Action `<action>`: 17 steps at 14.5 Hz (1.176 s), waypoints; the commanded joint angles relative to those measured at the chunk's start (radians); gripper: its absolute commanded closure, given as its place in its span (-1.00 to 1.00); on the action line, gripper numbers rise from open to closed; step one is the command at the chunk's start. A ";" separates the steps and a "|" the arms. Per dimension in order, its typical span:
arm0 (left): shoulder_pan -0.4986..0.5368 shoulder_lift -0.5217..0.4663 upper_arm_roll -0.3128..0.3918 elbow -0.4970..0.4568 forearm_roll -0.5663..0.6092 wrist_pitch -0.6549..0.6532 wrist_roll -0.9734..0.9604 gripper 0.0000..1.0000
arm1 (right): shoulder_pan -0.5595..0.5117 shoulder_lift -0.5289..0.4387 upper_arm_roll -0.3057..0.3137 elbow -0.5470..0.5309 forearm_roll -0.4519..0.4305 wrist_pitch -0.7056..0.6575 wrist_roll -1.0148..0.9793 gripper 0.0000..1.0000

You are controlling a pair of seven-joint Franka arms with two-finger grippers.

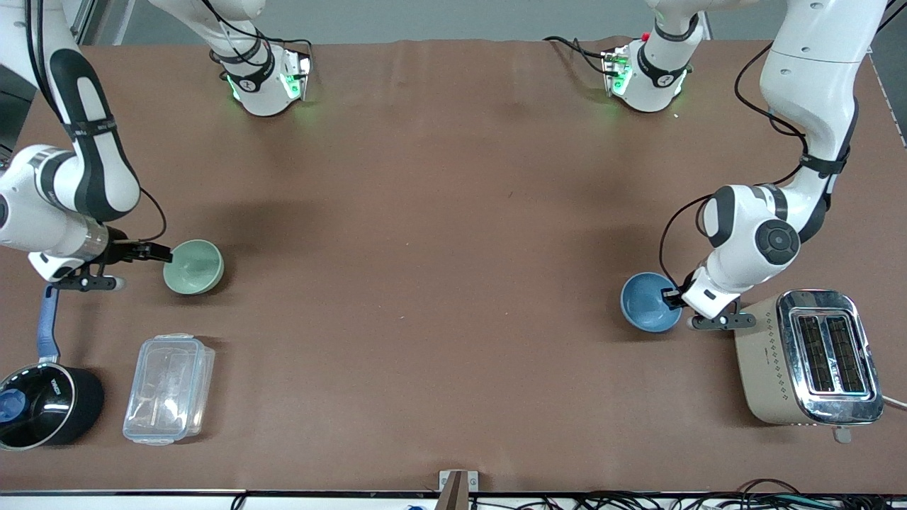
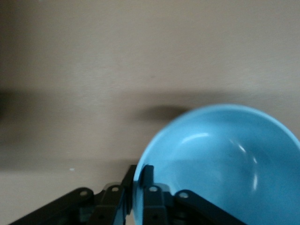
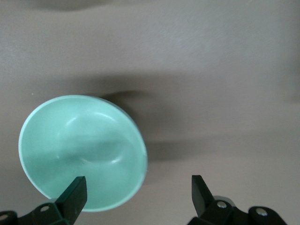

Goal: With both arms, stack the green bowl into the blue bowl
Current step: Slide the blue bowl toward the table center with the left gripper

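The green bowl (image 1: 193, 266) sits toward the right arm's end of the table. My right gripper (image 1: 142, 268) is open beside it, on the side toward the table's end. In the right wrist view the green bowl (image 3: 82, 150) lies by one finger, and the gripper (image 3: 137, 192) spans its rim and bare table. The blue bowl (image 1: 648, 302) is toward the left arm's end, beside the toaster. My left gripper (image 1: 673, 297) is shut on its rim. In the left wrist view, one finger is inside the blue bowl (image 2: 225, 164) and one outside the gripper's (image 2: 137, 180) pinch.
A beige and chrome toaster (image 1: 808, 358) stands close to the left gripper, nearer the front camera. A black saucepan (image 1: 42, 404) with a blue handle and a clear plastic container (image 1: 168, 388) lie nearer the front camera than the green bowl.
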 commanded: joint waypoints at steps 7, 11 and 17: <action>-0.018 -0.058 -0.262 0.069 0.005 -0.181 -0.411 1.00 | -0.026 0.087 0.008 0.004 0.075 0.073 -0.088 -0.55; -0.217 0.003 -0.273 0.133 0.017 -0.164 -0.689 1.00 | -0.026 0.104 0.008 0.004 0.078 0.096 -0.088 -0.31; -0.408 0.134 -0.272 0.149 0.106 0.049 -0.974 0.99 | -0.026 0.106 0.008 0.005 0.122 0.106 -0.088 0.41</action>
